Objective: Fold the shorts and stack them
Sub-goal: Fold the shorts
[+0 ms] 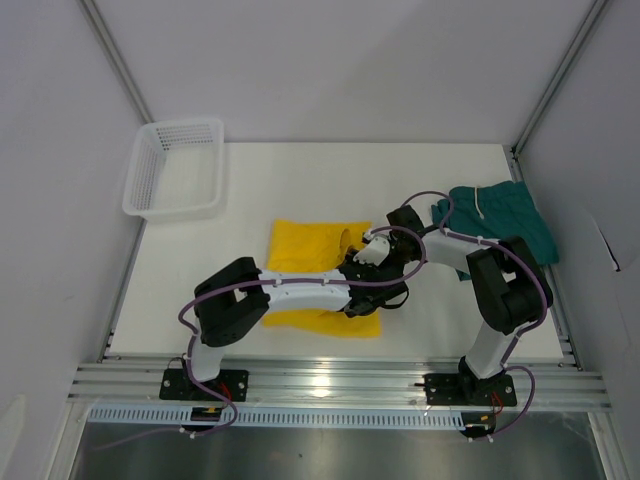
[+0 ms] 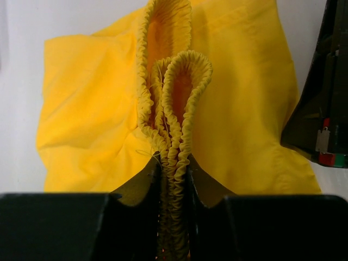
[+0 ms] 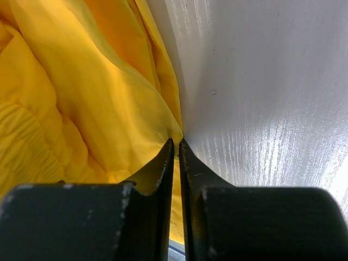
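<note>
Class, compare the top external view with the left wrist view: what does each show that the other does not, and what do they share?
Only the top external view shows the white mesh basket, the teal-green shorts at the table's right edge, and both arms whole. Only the left wrist view shows the left gripper shut on the gathered elastic waistband. Both show the yellow shorts on the white table.

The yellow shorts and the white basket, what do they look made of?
The bright yellow cloth shorts: thin woven fabric, probably matte cotton or polyester; it creases softly and the elastic waistband gathers. The white mesh basket: likely moulded plastic, judging by its rigid, even grid walls.
</note>
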`<state>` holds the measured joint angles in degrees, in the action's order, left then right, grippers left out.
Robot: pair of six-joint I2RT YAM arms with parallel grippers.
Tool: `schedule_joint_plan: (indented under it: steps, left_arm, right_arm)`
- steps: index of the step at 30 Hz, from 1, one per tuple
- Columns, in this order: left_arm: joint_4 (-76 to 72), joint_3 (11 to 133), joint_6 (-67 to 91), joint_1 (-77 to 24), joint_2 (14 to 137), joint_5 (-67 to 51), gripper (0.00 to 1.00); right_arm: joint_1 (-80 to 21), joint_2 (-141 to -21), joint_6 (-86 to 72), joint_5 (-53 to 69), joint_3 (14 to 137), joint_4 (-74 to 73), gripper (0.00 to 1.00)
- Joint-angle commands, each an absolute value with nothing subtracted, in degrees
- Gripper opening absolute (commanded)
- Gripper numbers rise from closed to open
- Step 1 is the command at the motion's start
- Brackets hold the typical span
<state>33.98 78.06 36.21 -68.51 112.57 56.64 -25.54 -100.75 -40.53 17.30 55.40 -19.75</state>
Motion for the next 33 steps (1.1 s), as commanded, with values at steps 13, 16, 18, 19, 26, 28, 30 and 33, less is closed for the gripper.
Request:
schedule_joint_plan:
  steps: [13,16,18,19,26,28,30,33]
  left_arm:
    - [34.4,76.0,43.0,-68.9,107.6,60.8,0.02]
    - [34.1,74.7,41.5,-69.0,105.7,62.8,0.0]
    - [32.3,73.7,40.8,-69.2,104.8,63.2,0.0]
    - [31.9,73.4,40.3,-69.3,104.1,63.5,0.0]
    - [34.3,75.7,40.7,-71.8,102.8,68.1,0.0]
    - [34.3,76.0,40.5,-72.4,102.4,69.2,0.0]
    - [33.7,76.1,40.1,-73.4,101.9,69.2,0.0]
    - [32.3,76.5,39.3,-74.0,102.3,68.3,0.0]
  right_arm:
    - [-24.3,-101.8,-39.1,15.1,54.8,-22.4,0.1]
    - [-23.6,-100.3,-38.5,13.6,54.9,-24.0,0.1]
    - [-23.2,-99.4,-38.3,13.8,55.0,-24.6,0.1]
    - [-23.1,-99.2,-38.3,13.8,55.1,-24.7,0.1]
    - [-23.1,-99.6,-38.1,14.6,56.1,-25.2,0.1]
    - [-23.1,-99.7,-38.3,14.9,56.1,-25.1,0.1]
    - [-23.0,-99.8,-38.2,14.9,56.2,-25.0,0.1]
    - [-23.1,-100.2,-38.3,15.2,56.2,-24.9,0.1]
